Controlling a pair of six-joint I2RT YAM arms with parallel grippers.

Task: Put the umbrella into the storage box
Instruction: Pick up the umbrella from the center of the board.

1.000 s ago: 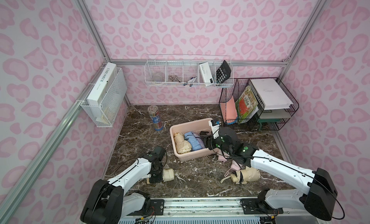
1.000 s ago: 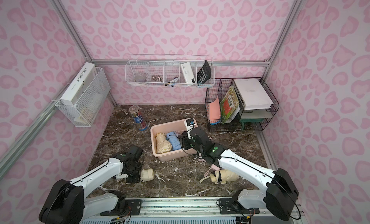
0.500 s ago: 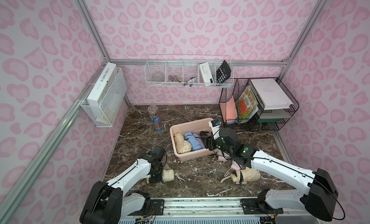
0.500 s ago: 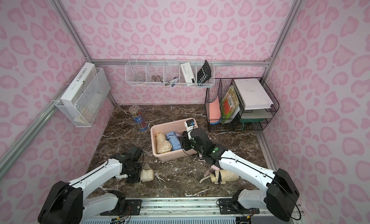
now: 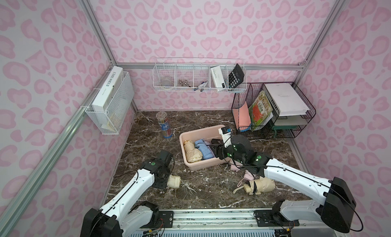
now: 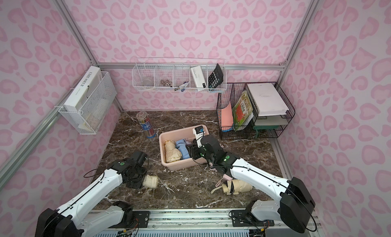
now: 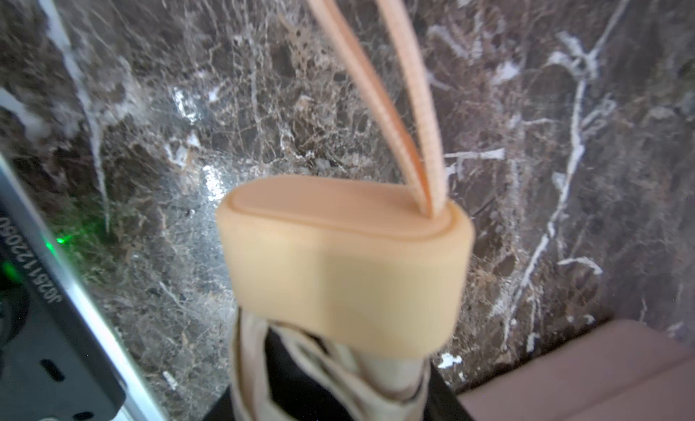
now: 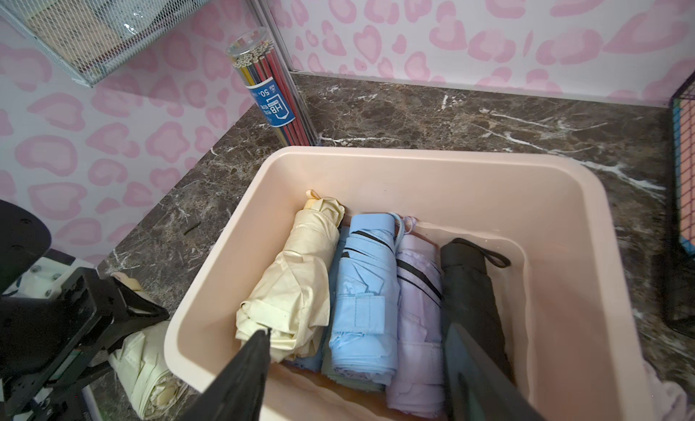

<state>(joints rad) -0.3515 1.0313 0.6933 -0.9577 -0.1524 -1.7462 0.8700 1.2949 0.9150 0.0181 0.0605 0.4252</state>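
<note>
Four folded umbrellas lie side by side in your storage box point(image 5: 203, 165): a yellow umbrella point(image 8: 293, 287), a blue umbrella point(image 8: 366, 287), a lilac umbrella point(image 8: 417, 306) and a black umbrella point(image 8: 470, 287). The box sits in the middle of the marble table point(image 5: 201, 119).

Your right gripper point(image 8: 357, 330) hangs over the near end of the box. Its jaws are wide apart and hold nothing. One finger is over the yellow umbrella, the other over the black one.

Your left gripper point(image 5: 166, 180) is low, near and left of the box. It squeezes a cream umbrella point(image 5: 174, 181), so this one is outside the box. Its handle end sticks out past the jaws. You cannot tell if it touches the table.

One more, a beige umbrella point(image 5: 260, 186), lies on the table near and right of the box, partly under your right arm.
</note>
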